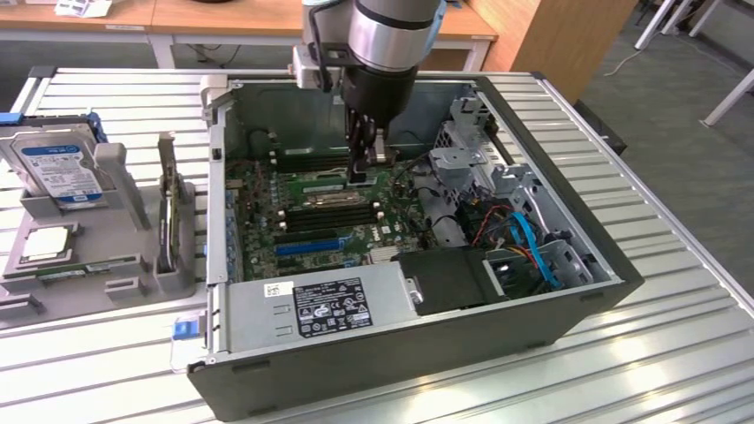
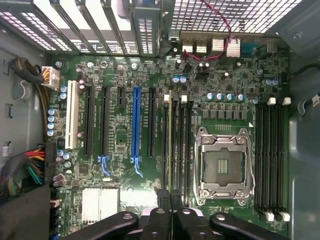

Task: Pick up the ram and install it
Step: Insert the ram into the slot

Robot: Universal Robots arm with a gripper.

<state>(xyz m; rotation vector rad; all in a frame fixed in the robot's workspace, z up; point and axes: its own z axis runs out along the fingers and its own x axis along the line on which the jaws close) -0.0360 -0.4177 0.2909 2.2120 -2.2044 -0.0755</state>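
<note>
Green stick, seen edge-on: the ram [image 2: 170, 145] is held above the DIMM bank between the CPU socket [image 2: 224, 167] and the blue PCIe slot [image 2: 135, 125]. It looks to be over the 2nd slot counting from the blue-slot side. The gripper [image 2: 168, 196] sits at the stick's near end, fingers pressed almost together w/ the ram's thin top edge pinched between them (just a sliver of gap shows). Can't tell whether the slot latches are closed.

Exterior view: the arm comes down into the open PC case [image 1: 471, 353], tool tip low over the mobo [image 1: 353, 234], approx mid-case and a touch toward 11 o'clock. The PSU [image 1: 318, 305] w/ its label lies at 6 o'clock inside the case, and the blue cables [image 1: 531, 243] are at 3–4 o'clock. Outside, at 9 o'clock of the case, a grey fixture [image 1: 124, 177] holds an HDD [image 1: 59, 168] and, nearer 8 o'clock, a square silver processor chip [image 1: 48, 243]. Case and fixture both rest on a ribbed aluminium table [image 1: 659, 265].
</note>
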